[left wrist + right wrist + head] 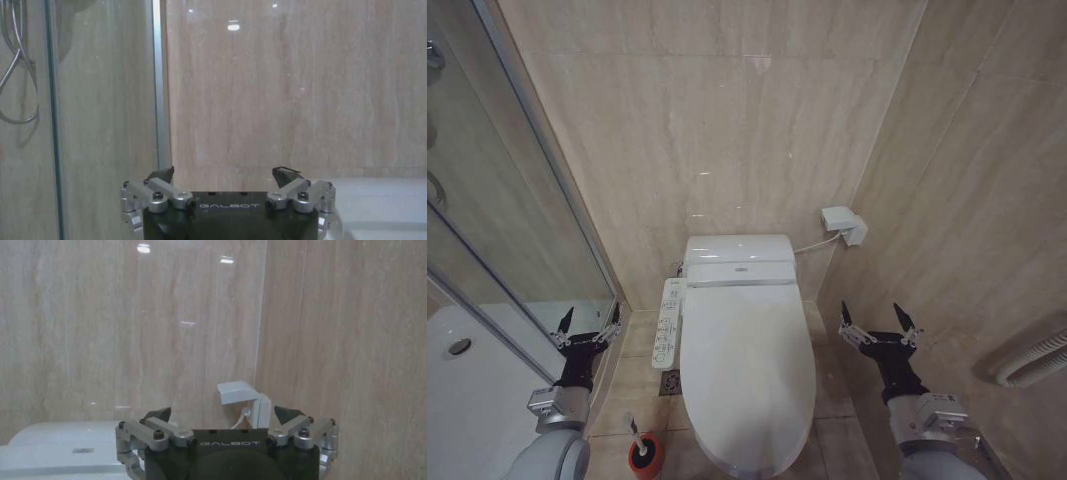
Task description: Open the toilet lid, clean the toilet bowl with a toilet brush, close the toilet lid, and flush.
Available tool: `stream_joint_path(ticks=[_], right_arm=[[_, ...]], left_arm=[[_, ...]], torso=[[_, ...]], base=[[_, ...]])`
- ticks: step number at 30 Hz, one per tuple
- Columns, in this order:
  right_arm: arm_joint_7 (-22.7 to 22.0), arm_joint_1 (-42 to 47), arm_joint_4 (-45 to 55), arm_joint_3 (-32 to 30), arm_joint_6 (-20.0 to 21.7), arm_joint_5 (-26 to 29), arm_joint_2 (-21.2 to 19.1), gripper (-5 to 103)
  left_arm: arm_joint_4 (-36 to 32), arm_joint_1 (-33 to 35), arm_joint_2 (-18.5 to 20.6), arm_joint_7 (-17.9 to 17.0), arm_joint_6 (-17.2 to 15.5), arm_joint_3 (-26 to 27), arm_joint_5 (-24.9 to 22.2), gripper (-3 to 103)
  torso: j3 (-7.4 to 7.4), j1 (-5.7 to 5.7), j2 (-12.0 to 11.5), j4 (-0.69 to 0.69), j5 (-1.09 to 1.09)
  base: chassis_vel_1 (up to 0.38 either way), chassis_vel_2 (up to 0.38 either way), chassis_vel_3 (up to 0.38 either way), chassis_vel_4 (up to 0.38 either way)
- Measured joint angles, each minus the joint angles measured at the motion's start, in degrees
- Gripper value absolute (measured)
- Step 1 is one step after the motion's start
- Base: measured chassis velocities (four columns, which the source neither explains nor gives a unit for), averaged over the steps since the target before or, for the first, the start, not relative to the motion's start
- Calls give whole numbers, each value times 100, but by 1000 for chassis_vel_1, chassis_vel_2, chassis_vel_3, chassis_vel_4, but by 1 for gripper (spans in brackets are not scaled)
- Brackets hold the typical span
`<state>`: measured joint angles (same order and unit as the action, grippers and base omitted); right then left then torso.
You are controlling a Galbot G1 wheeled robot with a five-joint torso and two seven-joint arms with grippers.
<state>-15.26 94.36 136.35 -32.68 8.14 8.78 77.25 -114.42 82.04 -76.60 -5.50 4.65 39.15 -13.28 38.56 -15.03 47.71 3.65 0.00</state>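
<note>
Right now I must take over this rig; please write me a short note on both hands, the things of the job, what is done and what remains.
Left hand: open, holding nothing, raised left of the toilet, near the shower glass.
Right hand: open, holding nothing, raised right of the toilet, near the wall.
Toilet lid: closed, flat over the bowl.
Toilet brush: standing in its red holder on the floor, left of the toilet.
Done: nothing visible yet.
Left: open the lid, brush the bowl, close the lid, flush.
</note>
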Motion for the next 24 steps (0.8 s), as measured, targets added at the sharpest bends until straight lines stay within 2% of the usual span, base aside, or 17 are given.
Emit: stream_joint_path(ticks=[15,24], right_arm=[[0,0,0,0,0,0,0,100],[0,0,0,0,0,0,0,100]], left_arm=[[-10,-41,-26,49,-14,-10,32,99],[13,-55,-49,110,100,-23,58,99]], torso=[[0,2,0,0,0],[1,-2,-1,-1,0]], base=[[-2,0,2,-4],[-55,62,54,-60]])
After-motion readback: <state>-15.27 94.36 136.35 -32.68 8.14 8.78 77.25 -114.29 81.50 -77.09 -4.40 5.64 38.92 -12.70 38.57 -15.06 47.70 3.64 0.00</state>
